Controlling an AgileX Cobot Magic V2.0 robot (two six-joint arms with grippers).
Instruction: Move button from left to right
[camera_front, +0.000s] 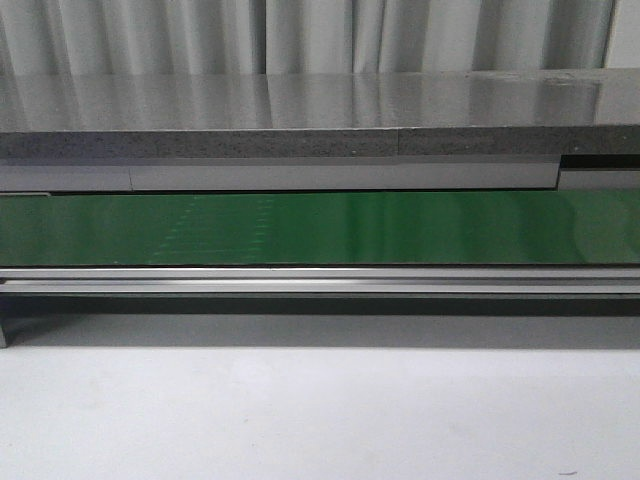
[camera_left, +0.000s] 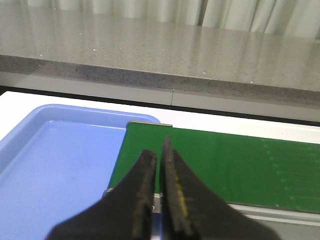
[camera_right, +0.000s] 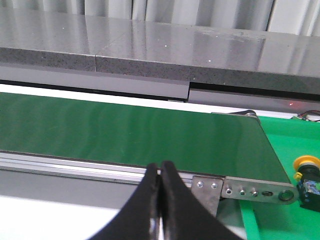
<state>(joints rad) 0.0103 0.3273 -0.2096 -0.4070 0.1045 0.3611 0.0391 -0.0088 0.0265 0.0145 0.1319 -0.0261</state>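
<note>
At the left end, a blue tray (camera_left: 55, 160) is seen empty beside the green conveyor belt (camera_left: 220, 165), and the left gripper (camera_left: 159, 165) is clenched on nothing. Further right, the right gripper (camera_right: 160, 182) is likewise clenched and empty. The button (camera_right: 307, 177) is found at the far right, on a green surface (camera_right: 280, 220) just beyond the belt's end. For any next grasp, the fingers should first be opened and centred over the cap.
</note>
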